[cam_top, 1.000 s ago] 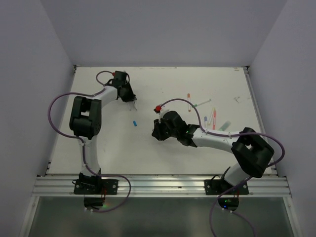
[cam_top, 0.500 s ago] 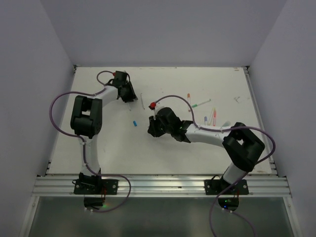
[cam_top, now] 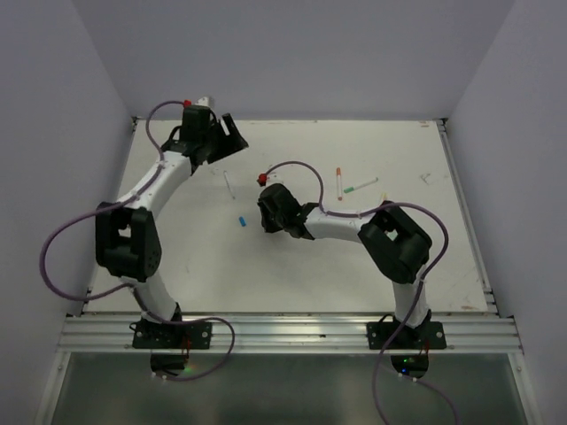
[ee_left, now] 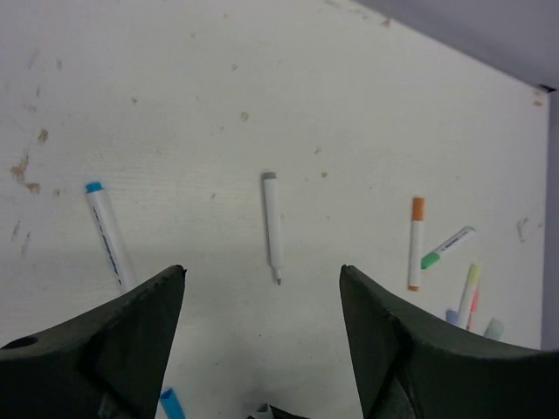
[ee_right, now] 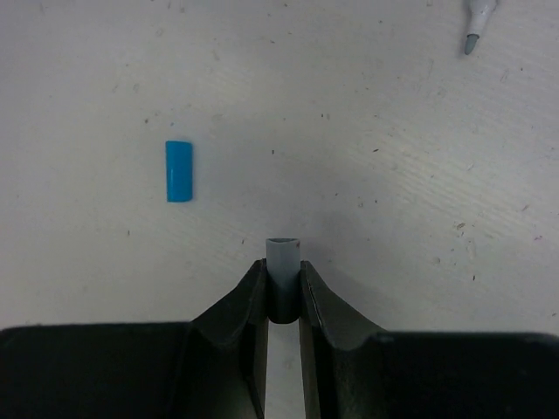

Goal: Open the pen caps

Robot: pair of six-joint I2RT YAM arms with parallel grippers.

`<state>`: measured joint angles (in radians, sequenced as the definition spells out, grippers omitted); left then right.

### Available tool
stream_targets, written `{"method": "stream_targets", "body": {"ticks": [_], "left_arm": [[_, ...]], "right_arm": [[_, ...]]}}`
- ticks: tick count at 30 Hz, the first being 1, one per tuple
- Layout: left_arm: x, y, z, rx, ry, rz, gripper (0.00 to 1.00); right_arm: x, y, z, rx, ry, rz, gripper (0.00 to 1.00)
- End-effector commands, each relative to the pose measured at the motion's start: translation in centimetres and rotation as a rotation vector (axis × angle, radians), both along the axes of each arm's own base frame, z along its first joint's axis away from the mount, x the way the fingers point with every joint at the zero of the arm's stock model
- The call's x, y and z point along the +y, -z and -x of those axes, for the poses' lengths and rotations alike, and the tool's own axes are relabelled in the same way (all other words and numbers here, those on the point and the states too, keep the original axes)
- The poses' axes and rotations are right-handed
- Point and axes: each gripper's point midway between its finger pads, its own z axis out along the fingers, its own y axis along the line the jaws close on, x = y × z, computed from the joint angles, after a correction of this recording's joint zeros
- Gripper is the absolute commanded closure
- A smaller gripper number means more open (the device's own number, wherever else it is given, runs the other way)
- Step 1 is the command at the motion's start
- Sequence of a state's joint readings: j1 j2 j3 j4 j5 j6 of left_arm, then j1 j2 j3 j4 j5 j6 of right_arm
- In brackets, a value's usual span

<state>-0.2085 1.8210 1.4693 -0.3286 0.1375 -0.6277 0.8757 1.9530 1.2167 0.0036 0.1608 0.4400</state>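
A white desk [cam_top: 292, 274], scuffed and dotted with small brown specks and stains, sits in a booth of plain pale lavender walls [cam_top: 283, 53] at the back and both sides. A ribbed metal rail [cam_top: 283, 332] runs along the near edge, where two black and white robot arms with looping purple cables [cam_top: 66, 235] are bolted. The left arm [cam_top: 164, 173] reaches to the 11 o'clock corner of the desk. Its jaws are spread wide, with nothing between them. Seen from its wrist, a white pen [ee_left: 272, 225] with a grey end and a bare tip lies on the desk beyond the jaws. At 9 o'clock from it lies a pen with a blue end [ee_left: 108, 234], whose blue print along the barrel is too small to read. At 3 o'clock lie an orange-capped pen [ee_left: 416, 243] and a green-capped pen [ee_left: 447, 248], with more pens bunched at 4 o'clock. The right arm [cam_top: 341, 223] bends across to the middle of the desk. Its jaws are pinched tight on a short grey cap [ee_right: 281, 262], which stands up between the tips just above the desk. A loose blue cap [ee_right: 178, 171] lies flat on the desk at 10 o'clock from the grey one, well apart from it. A grey pen tip [ee_right: 476, 22] pokes in at 1 o'clock.
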Motion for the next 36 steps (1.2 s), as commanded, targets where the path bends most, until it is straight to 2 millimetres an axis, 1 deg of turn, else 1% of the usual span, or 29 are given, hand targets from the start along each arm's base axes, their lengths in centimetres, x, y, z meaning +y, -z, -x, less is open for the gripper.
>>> {"method": "stream_targets", "body": {"ticks": [1,2,4,5,6,7,8,9,10,11,12,13,14,15,16,18,19,21,23,24,25,27,28,29,30,31,33,34,36], "left_arm": [[0.9,-7.6,2.0,-0.167,0.018,0.009,0.23],[1.3,-9.6,3.1,-0.209,0.016,0.003,0.22],[2.3,-10.0,4.4,-0.223,0.004,-0.038,0.18],[2.7,-11.3,5.6,-0.252,-0.002,-0.049,0.17],[3.4,-10.7,6.4,-0.24,-0.018,-0.073,0.16],[3.8,-10.8,7.0,-0.246,-0.019,-0.091,0.15],[4.2,-11.8,8.2,-0.272,-0.024,-0.1,0.15],[4.7,-11.0,9.0,-0.258,-0.034,-0.118,0.13],[5.1,-11.0,9.6,-0.262,-0.036,-0.13,0.12],[5.4,-11.6,10.6,-0.278,-0.041,-0.136,0.1],[5.7,-10.6,11.3,-0.257,-0.043,-0.147,0.07],[6.3,-11.0,12.0,-0.273,-0.06,-0.163,0.06],[6.6,-10.2,12.6,-0.252,-0.064,-0.176,0.04],[6.9,-10.1,12.9,-0.249,-0.073,-0.184,0.02],[7.1,-10.4,13.4,-0.259,-0.076,-0.187,0.01],[7.4,-10.3,13.8,-0.26,-0.085,-0.196,0.0],[7.4,-10.5,14.1,-0.269,-0.081,-0.2,0.0],[7.6,-10.8,14.2,-0.28,-0.086,-0.204,0.0],[7.7,-11.2,14.4,-0.295,-0.085,-0.208,0.0],[7.8,-11.3,14.5,-0.298,-0.088,-0.211,0.0],[7.8,-11.6,14.8,-0.311,-0.085,-0.211,0.0],[7.9,-11.5,15.0,-0.317,-0.083,-0.211,0.0],[7.9,-11.6,15.2,-0.327,-0.08,-0.208,0.0],[7.8,-11.4,15.4,-0.328,-0.077,-0.206,0.0],[7.7,-11.2,15.5,-0.327,-0.07,-0.204,0.0],[7.7,-11.4,15.6,-0.336,-0.07,-0.2,0.0],[7.8,-11.2,15.8,-0.333,-0.07,-0.201,0.0],[7.8,-11.1,15.9,-0.332,-0.067,-0.202,0.0],[7.8,-11.0,16.0,-0.329,-0.065,-0.205,0.0]], "right_arm": [[-0.5,-0.1,-2.1,-0.014,0.121,0.026,0.89],[-0.3,-0.2,-2.6,-0.016,0.135,0.024,0.89],[-0.7,0.7,-2.8,-0.007,0.164,0.052,0.86],[-0.7,0.7,-3.1,-0.011,0.173,0.053,0.84],[-0.8,0.8,-3.2,-0.01,0.177,0.057,0.82],[-0.9,1.1,-3.2,-0.007,0.18,0.066,0.76],[-0.8,1.1,-3.2,-0.008,0.18,0.067,0.73],[-0.9,1.1,-3.3,-0.007,0.187,0.065,0.72],[-1.1,1.0,-3.4,-0.006,0.193,0.067,0.67],[-1.1,0.8,-3.4,-0.006,0.195,0.065,0.64],[-1.2,0.7,-3.4,-0.006,0.197,0.065,0.62],[-1.4,0.1,-3.5,-0.012,0.202,0.062,0.54],[-1.5,-0.1,-3.4,-0.015,0.202,0.063,0.51],[-1.6,-0.7,-3.5,-0.027,0.2,0.059,0.45],[-1.8,-1.7,-3.6,-0.036,0.201,0.052,0.43],[-2.3,-2.8,-3.8,-0.052,0.197,0.061,0.39],[-2.5,-4.2,-4.1,-0.069,0.198,0.046,0.37],[-3.3,-5.2,-4.3,-0.083,0.199,0.055,0.31],[-4.9,-6.3,-5.0,-0.088,0.221,0.062,0.3],[-5.8,-7.4,-5.1,-0.098,0.233,0.062,0.3],[-7.3,-7.8,-6.0,-0.099,0.264,0.067,0.3],[-9.5,-8.5,-6.7,-0.102,0.303,0.09,0.33],[-11.3,-8.8,-7.7,-0.103,0.343,0.1,0.34],[-12.3,-8.9,-8.2,-0.099,0.362,0.108,0.35],[-13.5,-8.8,-8.4,-0.089,0.38,0.127,0.37],[-15.0,-8.6,-9.2,-0.076,0.41,0.128,0.39],[-16.7,-8.0,-9.6,-0.042,0.444,0.133,0.42],[-18.0,-7.6,-10.2,-0.022,0.472,0.129,0.43],[-19.3,-6.9,-10.4,0.007,0.503,0.137,0.45]]}}
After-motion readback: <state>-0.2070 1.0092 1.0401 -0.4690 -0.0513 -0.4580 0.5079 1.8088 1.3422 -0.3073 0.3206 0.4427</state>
